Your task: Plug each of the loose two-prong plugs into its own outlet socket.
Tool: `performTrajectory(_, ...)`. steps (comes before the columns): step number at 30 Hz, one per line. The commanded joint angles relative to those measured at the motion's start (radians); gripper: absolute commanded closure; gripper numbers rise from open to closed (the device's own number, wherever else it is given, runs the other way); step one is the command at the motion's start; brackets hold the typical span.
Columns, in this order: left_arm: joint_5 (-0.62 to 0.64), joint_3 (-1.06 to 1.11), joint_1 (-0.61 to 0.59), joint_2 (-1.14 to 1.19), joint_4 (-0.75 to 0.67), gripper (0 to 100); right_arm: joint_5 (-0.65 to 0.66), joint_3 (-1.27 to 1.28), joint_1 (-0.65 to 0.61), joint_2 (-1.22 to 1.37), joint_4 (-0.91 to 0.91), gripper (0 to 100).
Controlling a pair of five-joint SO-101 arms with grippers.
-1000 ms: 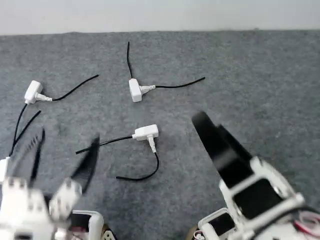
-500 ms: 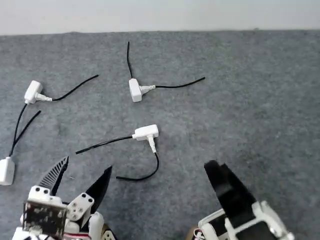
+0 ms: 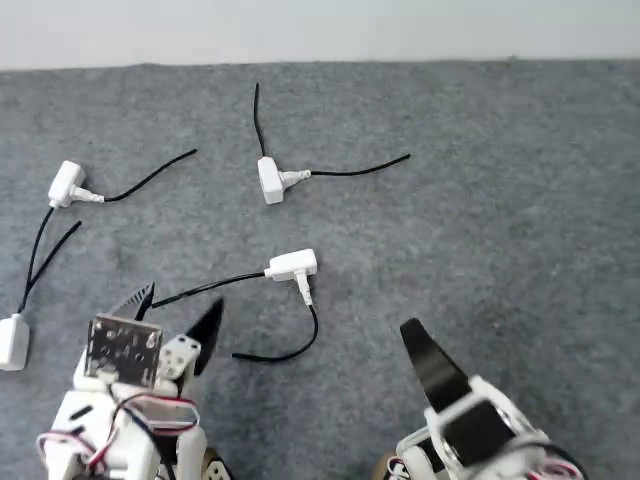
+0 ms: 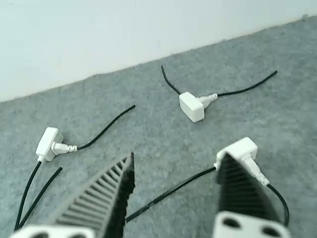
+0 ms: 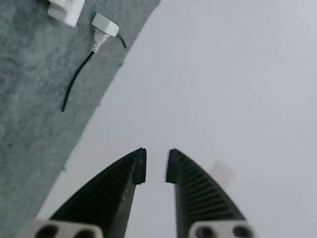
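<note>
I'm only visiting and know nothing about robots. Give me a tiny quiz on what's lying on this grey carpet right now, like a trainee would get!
1. True or false: the left pincer is open.
2. The left pincer holds: A) a plug, B) a cord, C) nothing.
3. Fill in: the cords on the carpet are ___ in colour.
Key: 1 true; 2 C; 3 black.
</note>
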Motion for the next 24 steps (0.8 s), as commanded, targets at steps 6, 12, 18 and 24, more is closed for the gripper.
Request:
performTrajectory(6,-0.006,0.216,0.0,-0.012,-0.224,97,-0.038,0.095,0.044,0.005,-0.007,99.1)
performTrajectory(12,-0.005,0.374,0.0,-0.012,-0.244,99,-0.04,0.278,0.203,0.005,-0.058,99.1)
performTrajectory(18,0.0,0.458,0.003,-0.012,-0.25,99,-0.068,0.555,0.47,0.005,-0.326,99.1)
performTrajectory(24,0.066,0.558,0.003,-0.012,-0.265,99,-0.698,0.723,0.605,0.005,-0.532,99.1)
